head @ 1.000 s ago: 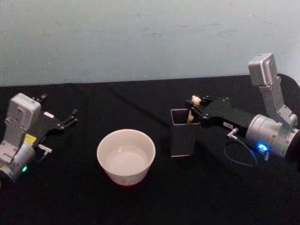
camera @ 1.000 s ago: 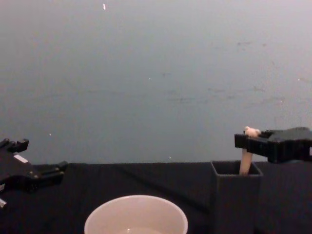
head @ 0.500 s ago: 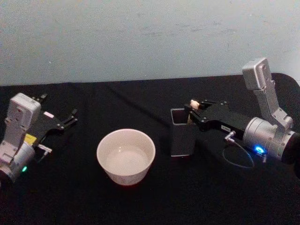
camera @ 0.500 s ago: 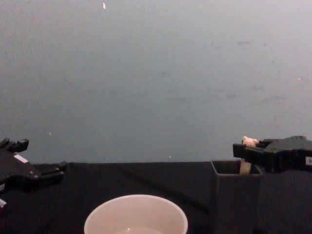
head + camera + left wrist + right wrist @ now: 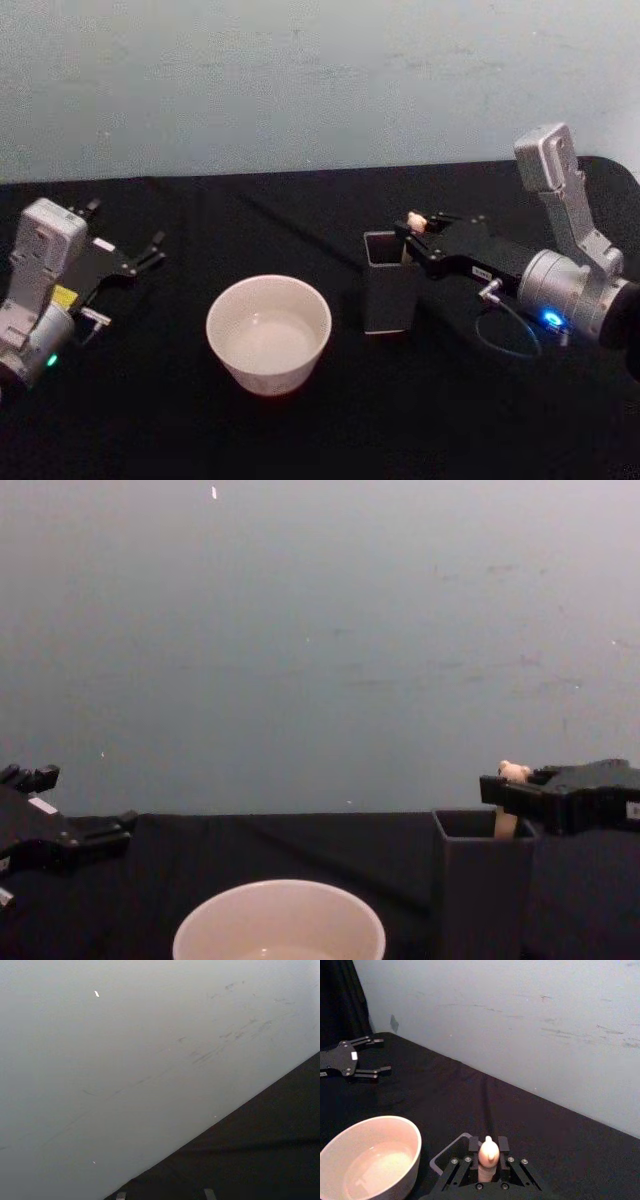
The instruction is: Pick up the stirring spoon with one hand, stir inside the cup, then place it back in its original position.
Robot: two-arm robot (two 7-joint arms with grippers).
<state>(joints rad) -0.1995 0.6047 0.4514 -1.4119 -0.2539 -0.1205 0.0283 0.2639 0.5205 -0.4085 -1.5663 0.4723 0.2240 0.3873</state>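
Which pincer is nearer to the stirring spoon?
Right. The right pincer is closed around the stirring spoon above the holder; the left pincer rests open, to the left of the cup.

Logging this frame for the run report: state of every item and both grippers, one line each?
stirring spoon: upright in the holder, bear-head handle sticking out, gripped at the top.
holder: upright on the table, right of the cup, spoon inside.
cup: upright, looks empty, untouched.
right gripper: shut on the spoon handle, above the holder.
left gripper: open, idle at the table's left.
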